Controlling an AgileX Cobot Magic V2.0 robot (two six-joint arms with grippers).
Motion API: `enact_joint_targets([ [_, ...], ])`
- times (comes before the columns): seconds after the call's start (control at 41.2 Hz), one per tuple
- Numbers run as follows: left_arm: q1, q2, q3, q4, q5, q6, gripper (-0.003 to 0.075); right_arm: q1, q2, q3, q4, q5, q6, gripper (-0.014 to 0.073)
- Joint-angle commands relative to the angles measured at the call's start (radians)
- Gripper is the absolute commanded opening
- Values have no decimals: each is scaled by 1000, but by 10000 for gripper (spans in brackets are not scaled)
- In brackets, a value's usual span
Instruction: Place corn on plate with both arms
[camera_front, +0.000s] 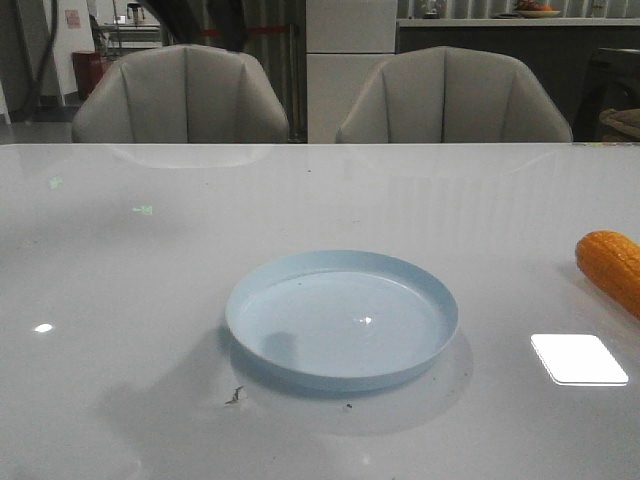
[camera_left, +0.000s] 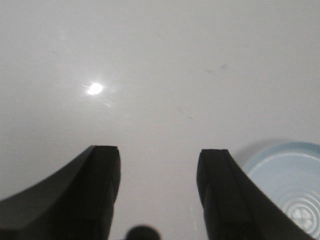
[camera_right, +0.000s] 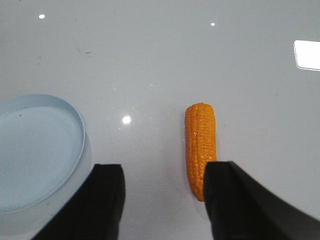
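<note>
From the front we look over a glossy white table (camera_front: 150, 300), and nearest to us, about mid-table, sits the plate (camera_front: 342, 318), pale blue, round and shallow, with nothing on it. Off to the right, well apart from the plate and cut by the frame edge, lies the corn (camera_front: 612, 268), orange and flat on the tabletop. Farther back, two grey chairs (camera_front: 180, 95) stand behind the table's far edge.

Only our left arm shows in the front view, at the top edge. In the left wrist view our left gripper (camera_left: 160, 192) hangs above bare table with its jaws spread wide and nothing between them; the plate's rim (camera_left: 280, 160) appears just past one finger. In the right wrist view our right gripper (camera_right: 165, 200) also has its jaws spread and holds nothing. The corn (camera_right: 200, 147) lies just ahead of one finger (camera_right: 240, 200), its near tip partly hidden behind that finger; whether they touch we cannot tell. The plate (camera_right: 37, 150) lies beside the other finger.
</note>
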Motion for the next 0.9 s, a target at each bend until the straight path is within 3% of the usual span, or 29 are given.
enact_joint_targets([
  [0.0, 43, -147, 11, 103, -105, -89, 385, 0, -4, -33, -2, -63, -7, 467],
  [0.121, 133, -281, 200, 106, -209, -89, 363, 0, 2, -33, -2, -59, -7, 467],
  [0.437, 301, -720, 996, 103, -602, -89, 291, -3, 97, -33, -13, -56, -7, 467],
  [0.558, 314, -862, 1139, 103, -644, -89, 270, -18, 156, -35, -22, -118, -6, 469],
  [0.704, 314, -978, 1235, 103, -590, -89, 260, -81, 248, -91, -25, -150, -6, 470],
  [0.873, 314, -1033, 1256, 103, -522, -89, 260, -147, 408, -220, -44, -109, -6, 569],
])
